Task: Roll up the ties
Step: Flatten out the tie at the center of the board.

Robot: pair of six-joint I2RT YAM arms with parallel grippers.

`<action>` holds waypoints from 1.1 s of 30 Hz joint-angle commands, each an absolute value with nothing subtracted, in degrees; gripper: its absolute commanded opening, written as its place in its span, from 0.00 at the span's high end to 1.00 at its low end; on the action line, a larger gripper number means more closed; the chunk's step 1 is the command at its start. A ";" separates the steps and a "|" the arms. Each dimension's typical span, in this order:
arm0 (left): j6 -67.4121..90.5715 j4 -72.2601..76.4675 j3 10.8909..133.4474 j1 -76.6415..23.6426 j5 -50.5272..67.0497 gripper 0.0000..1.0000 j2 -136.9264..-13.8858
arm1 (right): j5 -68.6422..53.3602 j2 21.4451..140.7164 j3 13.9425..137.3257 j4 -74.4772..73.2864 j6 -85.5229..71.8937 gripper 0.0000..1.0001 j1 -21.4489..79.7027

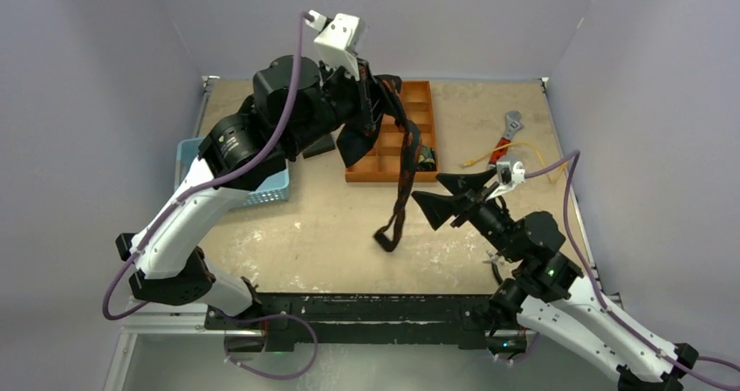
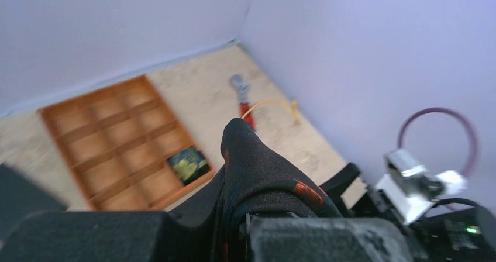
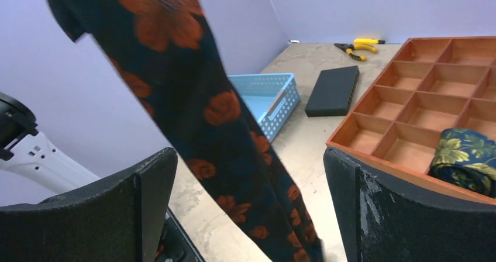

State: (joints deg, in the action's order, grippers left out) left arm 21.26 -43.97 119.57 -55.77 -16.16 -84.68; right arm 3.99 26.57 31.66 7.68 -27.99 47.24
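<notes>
Above the orange tray [image 1: 421, 105]: red-flowered tie [image 1: 403, 177] pinched in left fingers [image 1: 370, 94], hanging to the surface [image 1: 314, 234]. Right fingers [image 1: 447, 196] wide, beside it. Green-gold tie [image 3: 463, 159] rolled in tray.

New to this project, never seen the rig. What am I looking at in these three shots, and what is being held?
Two robot arms are bolted at the near edge of a table. The wide shot comes from a fixed camera above and behind them; the other two come from cameras on each wrist.

The left gripper is raised high and shut on a dark tie with orange flowers, which hangs down to the table. The right gripper is open, its fingers pointing at the hanging tie, apart from it.

On the table: a wooden divided tray with a rolled green-gold tie in one corner compartment, a blue basket, a flat black pad, a wrench, a yellow cord and yellow-handled pliers.
</notes>
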 commanded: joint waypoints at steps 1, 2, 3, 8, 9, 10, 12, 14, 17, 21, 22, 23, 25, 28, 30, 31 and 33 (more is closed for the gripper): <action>21.58 -37.95 126.75 -57.07 -9.67 1.00 -86.20 | 7.58 26.99 36.21 2.79 -24.75 0.01 47.46; 19.99 -38.80 127.61 -57.26 -10.54 1.00 -86.36 | 7.03 26.41 36.78 3.00 -24.52 0.01 47.46; 18.19 -39.69 127.84 -57.37 -12.07 1.00 -86.33 | 6.11 25.79 37.35 3.32 -24.19 0.01 47.46; 8.35 -40.43 124.94 -57.76 -22.05 1.00 -85.12 | 3.15 26.96 42.06 3.13 -23.25 0.01 47.46; 6.65 -39.70 124.02 -57.89 -24.59 1.00 -85.01 | 2.96 28.08 43.27 2.79 -23.02 0.01 47.46; 5.24 -39.20 123.33 -58.15 -27.17 1.00 -85.22 | 3.06 29.54 44.70 2.36 -22.75 0.01 47.46; 4.23 -39.62 124.19 -59.04 -33.09 1.00 -87.15 | 5.18 32.83 47.33 0.67 -22.61 0.01 47.46; 3.97 -42.21 128.17 -60.91 -39.26 1.00 -90.83 | 9.16 36.33 49.61 -1.51 -22.75 0.01 47.46; 2.39 -45.26 135.28 -65.10 -51.57 1.00 -96.94 | 14.03 39.14 50.46 -0.48 -22.63 0.02 47.53; -2.88 -39.51 137.78 -70.50 -62.41 1.00 -99.90 | 17.27 41.82 50.76 2.94 -21.51 0.03 47.89; -6.35 -36.48 137.17 -71.89 -65.46 1.00 -100.01 | 17.28 42.03 50.72 4.08 -20.96 0.03 48.04; -8.38 -33.15 136.44 -73.35 -68.38 1.00 -100.08 | 16.79 41.96 50.40 5.48 -20.14 0.03 48.32; -17.65 -24.55 134.54 -76.34 -74.20 1.00 -100.51 | 15.85 41.07 49.59 8.65 -18.92 0.03 48.75; -36.73 -3.44 129.66 -80.41 -82.05 1.00 -101.38 | 14.32 41.03 49.37 11.32 -17.11 0.03 48.87; -48.58 11.16 127.47 -82.06 -84.47 1.00 -102.67 | 13.98 41.69 49.58 12.05 -16.31 0.03 48.88; -51.33 13.49 128.37 -82.61 -84.89 1.00 -103.51 | 14.71 42.11 49.92 11.85 -16.10 0.03 48.93; -53.01 13.88 131.15 -83.35 -85.15 1.00 -105.22 | 16.05 43.24 50.58 11.59 -15.47 0.04 48.95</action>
State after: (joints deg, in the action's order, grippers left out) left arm -35.16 -5.23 128.49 -82.19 -77.80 -103.31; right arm 14.09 41.95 48.93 8.21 -18.57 48.71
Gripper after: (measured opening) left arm 0.030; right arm 0.965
